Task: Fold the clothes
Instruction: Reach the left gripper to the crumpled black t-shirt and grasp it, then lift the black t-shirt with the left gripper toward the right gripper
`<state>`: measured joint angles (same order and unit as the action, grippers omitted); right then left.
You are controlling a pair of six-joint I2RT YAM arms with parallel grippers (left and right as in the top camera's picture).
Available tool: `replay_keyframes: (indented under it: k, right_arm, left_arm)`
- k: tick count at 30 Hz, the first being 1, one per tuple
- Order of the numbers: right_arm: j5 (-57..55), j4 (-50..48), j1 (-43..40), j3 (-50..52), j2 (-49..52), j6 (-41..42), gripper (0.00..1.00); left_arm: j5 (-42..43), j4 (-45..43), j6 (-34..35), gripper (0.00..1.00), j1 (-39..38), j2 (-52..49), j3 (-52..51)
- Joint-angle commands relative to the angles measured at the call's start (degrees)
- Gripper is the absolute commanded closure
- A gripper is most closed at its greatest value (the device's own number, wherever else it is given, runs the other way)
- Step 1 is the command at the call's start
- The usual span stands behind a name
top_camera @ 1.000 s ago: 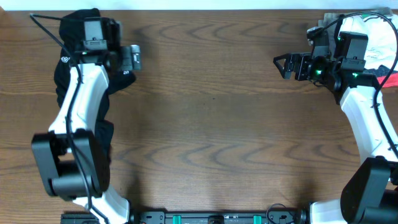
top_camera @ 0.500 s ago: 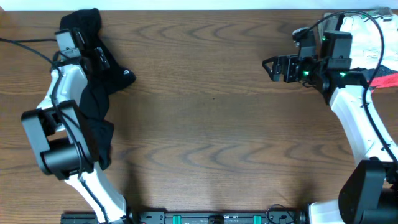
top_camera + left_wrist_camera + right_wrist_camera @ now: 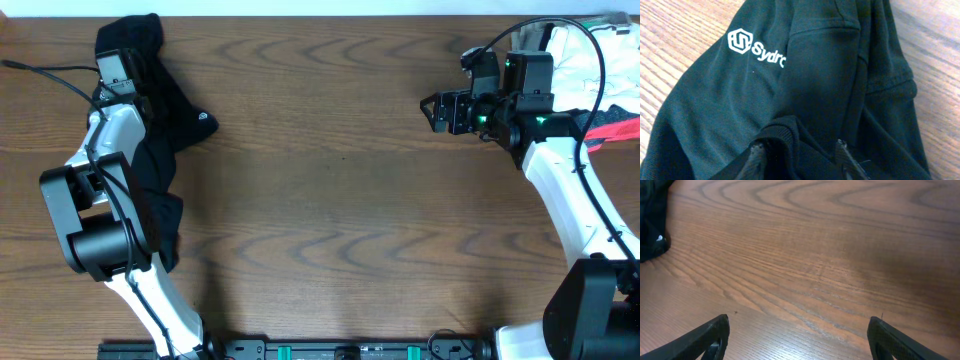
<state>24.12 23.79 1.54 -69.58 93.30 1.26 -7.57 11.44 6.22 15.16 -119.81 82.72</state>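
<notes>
Looks like the pickup step is going on. Left gripper (image 3: 800, 149) is sitting on the black garment (image 3: 715, 105) at the bench's (image 3: 340, 220) far-left side, jaws apart, straddling a ribbed hem. Right gripper (image 3: 800, 337) is hanging wide apart, holding nothing. Next move is probably pinching the hem.

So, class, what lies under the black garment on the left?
Only the wooden table shows around the black garment. Its folds hide whatever lies beneath, and the left arm covers part of it.
</notes>
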Motion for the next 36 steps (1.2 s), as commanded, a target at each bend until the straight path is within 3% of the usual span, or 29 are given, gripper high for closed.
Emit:
replay_keyframes:
  k: [1,15,16,19,20,28,36]
  right_arm:
    - [-0.35,0.07,0.42,-0.81,0.07,0.44,0.14]
    - [-0.33,1.31,0.42,-0.81,0.07,0.46,0.15]
    - [-0.33,1.57,0.42,-0.81,0.07,0.46,0.15]
    - [-0.33,2.19,0.42,-0.81,0.07,0.46,0.13]
    - [-0.33,2.21,0.42,-0.81,0.07,0.44,0.11]
    - [-0.33,2.12,0.42,-0.81,0.07,0.46,0.12]
    - [-0.33,1.29,0.42,-0.81,0.07,1.95,0.13]
  left_arm:
    - [-1.05,0.15,0.33,0.57,0.04,-0.44,0.28]
    - [-1.05,-0.92,0.31,0.58,0.04,-4.26,-1.14]
    - [-1.07,-1.16,0.31,0.61,0.04,-4.50,-1.14]
    - [-1.05,-2.56,0.31,0.90,0.04,-4.17,-1.09]
    - [-1.05,-3.28,0.31,0.94,0.02,-3.85,-1.05]
    - [-1.01,-4.48,0.33,0.94,-2.10,5.66,0.52]
    - [-0.42,-5.75,0.33,0.94,-10.45,22.43,0.52]
